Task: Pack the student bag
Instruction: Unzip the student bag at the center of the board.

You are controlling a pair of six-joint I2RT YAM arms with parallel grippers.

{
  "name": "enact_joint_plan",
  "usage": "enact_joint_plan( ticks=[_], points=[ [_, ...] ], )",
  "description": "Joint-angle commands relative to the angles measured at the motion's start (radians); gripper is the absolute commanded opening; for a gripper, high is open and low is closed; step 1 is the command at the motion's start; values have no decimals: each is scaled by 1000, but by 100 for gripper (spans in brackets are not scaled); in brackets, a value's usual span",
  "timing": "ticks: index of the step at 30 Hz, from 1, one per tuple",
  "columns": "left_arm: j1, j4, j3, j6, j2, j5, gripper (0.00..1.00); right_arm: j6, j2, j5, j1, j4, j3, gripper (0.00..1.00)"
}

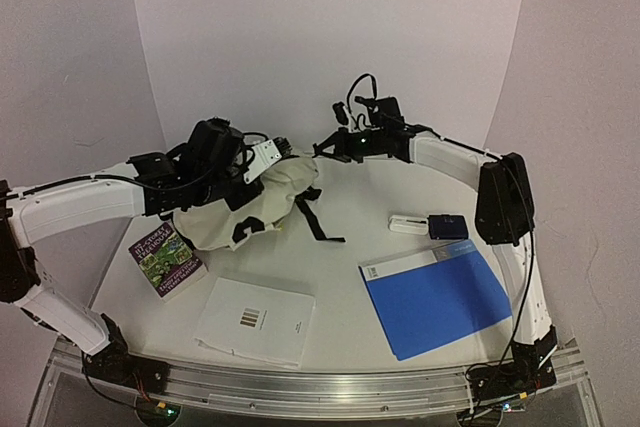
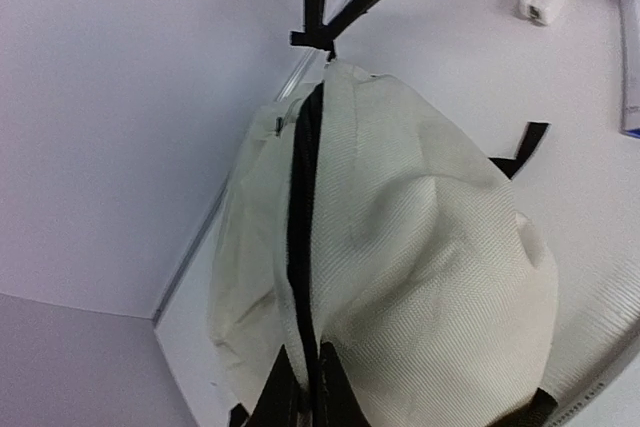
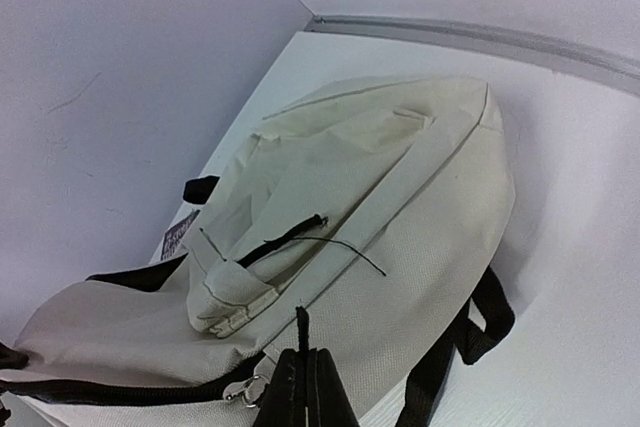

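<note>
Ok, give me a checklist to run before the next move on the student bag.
1. Left gripper shut on the student bag: ok.
2. Right gripper shut on the bag's zipper pull: ok.
3. Zipper open wide enough for packing: cannot tell.
4. Book, booklet and blue folder packed: not ok, all lie on the table.
5. Strap lying loose, not caught in a gripper: ok.
</note>
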Motion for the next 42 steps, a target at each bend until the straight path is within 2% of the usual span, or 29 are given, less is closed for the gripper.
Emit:
enact_joint_plan(
  ticks=[1, 6, 11, 16, 18, 22, 26, 28, 32, 35, 37, 42],
  points=[
    [-94, 371, 45, 311, -30, -210, 0, -12, -113, 143, -88, 22, 77, 0],
    [-154, 522, 35, 508, 62, -195, 0, -34, -203, 143, -152, 31, -45, 0],
    [-142, 506, 9, 470, 182, -136, 0, -84, -242, 157, -187, 49, -262, 0],
    [-126, 383, 16, 324, 280, -90, 2, -119, -238, 189, -188, 52, -374, 0],
    [-118, 278, 62, 214, 319, -91, 12, -121, -220, 209, -188, 50, -371, 13],
    [-88, 72, 172, 28, 349, -55, 52, -114, -194, 239, -188, 26, -329, 59],
    [-27, -43, 225, -155, 294, 37, 75, -96, -201, 246, -187, -18, -321, 93],
    [29, -98, 247, -256, 250, 98, 83, -68, -222, 208, -187, -28, -360, 98],
    [161, -139, 242, -415, 187, 160, 93, -14, -241, 132, -162, -36, -422, 98],
    [241, -211, 264, -501, 196, 183, 99, -20, -221, 144, -124, -46, -423, 98],
    [301, -284, 286, -559, 221, 207, 100, -27, -190, 158, -99, -54, -410, 98],
    [372, -303, 226, -622, 237, 266, 100, -25, -106, 206, -52, -77, -369, 98]
  ],
)
